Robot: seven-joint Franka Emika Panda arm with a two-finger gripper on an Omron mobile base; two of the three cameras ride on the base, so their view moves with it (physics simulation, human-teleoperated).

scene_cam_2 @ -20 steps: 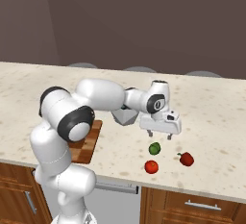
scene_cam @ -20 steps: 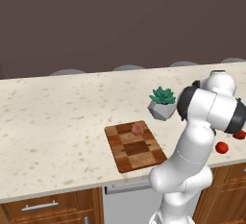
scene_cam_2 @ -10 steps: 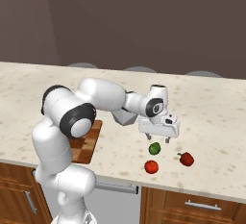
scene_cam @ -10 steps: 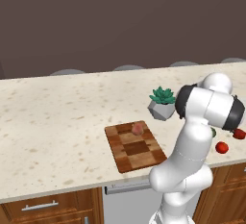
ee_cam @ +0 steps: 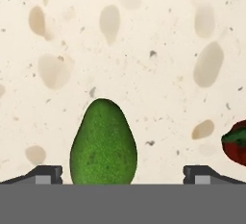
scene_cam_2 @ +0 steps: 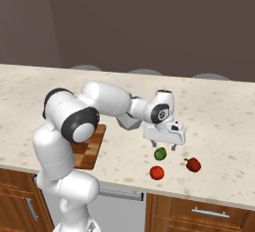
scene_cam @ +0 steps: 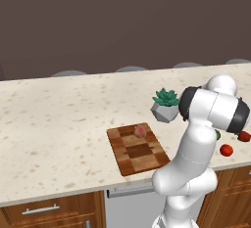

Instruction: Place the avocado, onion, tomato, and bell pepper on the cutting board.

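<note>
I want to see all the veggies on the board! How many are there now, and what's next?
One so far: the onion sits on the cutting board. The open claw hovers over the avocado, holding nothing. The tomato and bell pepper wait on the counter.

Reaching out low to the right from the base, elbow bent, wrist turned down; white two-finger gripper (scene_cam_2: 164,145) spread wide, dark fingers (ee_cam: 45,174) pointing downward, holding nothing.
</note>
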